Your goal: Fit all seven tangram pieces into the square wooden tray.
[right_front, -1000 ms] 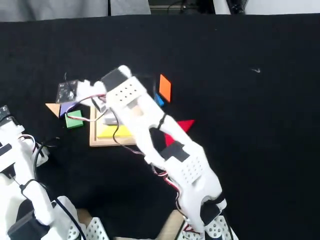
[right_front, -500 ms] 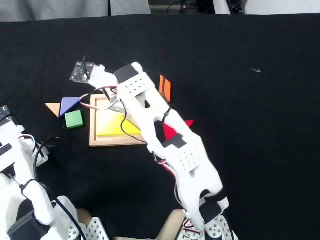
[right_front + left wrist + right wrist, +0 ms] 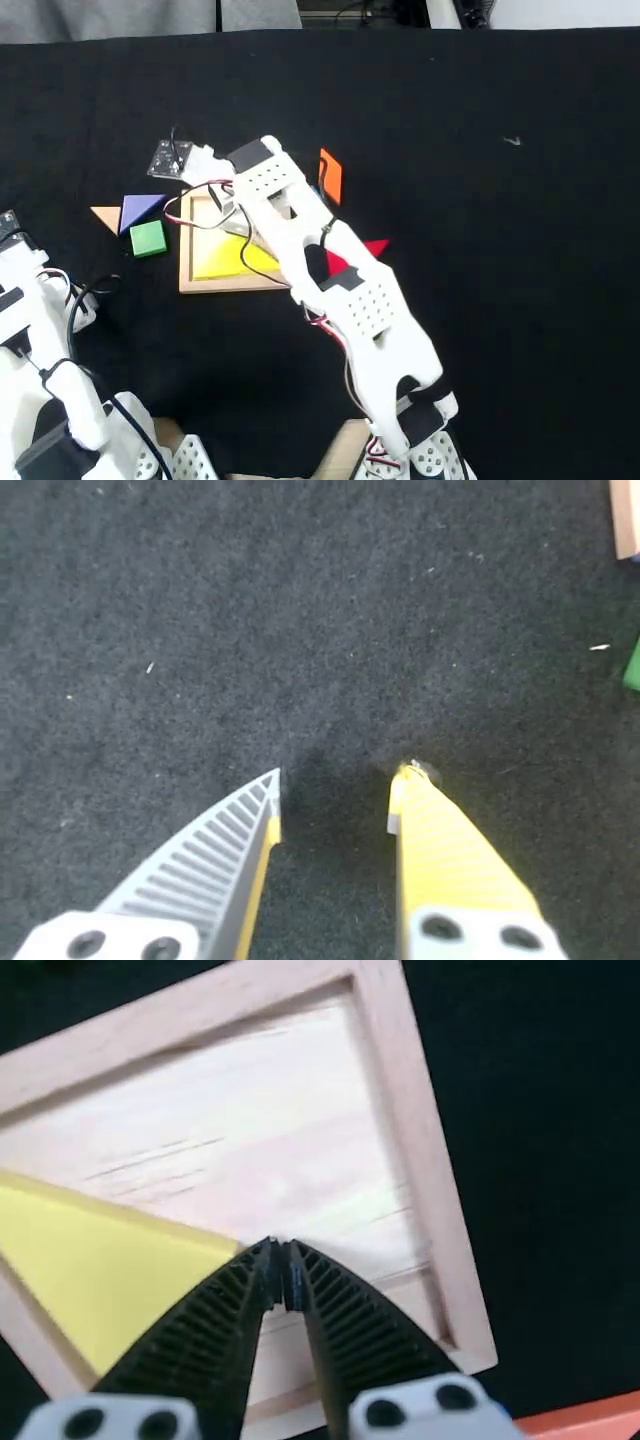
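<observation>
Right gripper [image 3: 281,1260] pinched closed on nothing, tips over the wooden tray [image 3: 421,1150] beside the seated yellow triangle [image 3: 90,1270].
Left gripper [image 3: 335,780] spread, empty, over the black cloth table [image 3: 200,600]. Red triangle [image 3: 375,247], orange piece [image 3: 331,176] and green square [image 3: 148,238] lie loose outside the tray. Suggest: lift clear, open, grip the red one square to its edges. Grey backdrop [image 3: 100,18] past the far edge.

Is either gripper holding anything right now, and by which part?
Nothing is held. The right gripper is shut empty over the wooden tray; the left gripper is open above the black table.
</observation>
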### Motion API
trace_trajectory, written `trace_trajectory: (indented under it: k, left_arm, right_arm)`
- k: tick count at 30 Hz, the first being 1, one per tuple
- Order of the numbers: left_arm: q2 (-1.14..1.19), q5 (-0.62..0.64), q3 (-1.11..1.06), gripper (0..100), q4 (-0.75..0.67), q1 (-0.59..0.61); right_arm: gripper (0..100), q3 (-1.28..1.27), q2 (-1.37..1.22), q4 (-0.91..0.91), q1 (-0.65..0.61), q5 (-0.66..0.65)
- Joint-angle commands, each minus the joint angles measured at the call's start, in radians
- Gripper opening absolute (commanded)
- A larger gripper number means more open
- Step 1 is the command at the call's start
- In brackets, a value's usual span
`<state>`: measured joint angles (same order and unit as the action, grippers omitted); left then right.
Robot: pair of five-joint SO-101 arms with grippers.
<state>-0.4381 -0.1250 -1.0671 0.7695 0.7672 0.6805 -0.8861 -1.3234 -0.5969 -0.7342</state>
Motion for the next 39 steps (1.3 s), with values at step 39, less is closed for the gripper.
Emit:
trace_trajectory:
  k: [39]
  left_arm:
    - [0.003, -0.002, 0.001, 18, -0.012, -0.024]
  right_arm:
    - [1.1, -0.372, 0.967, -0.4, 0.242, -0.127]
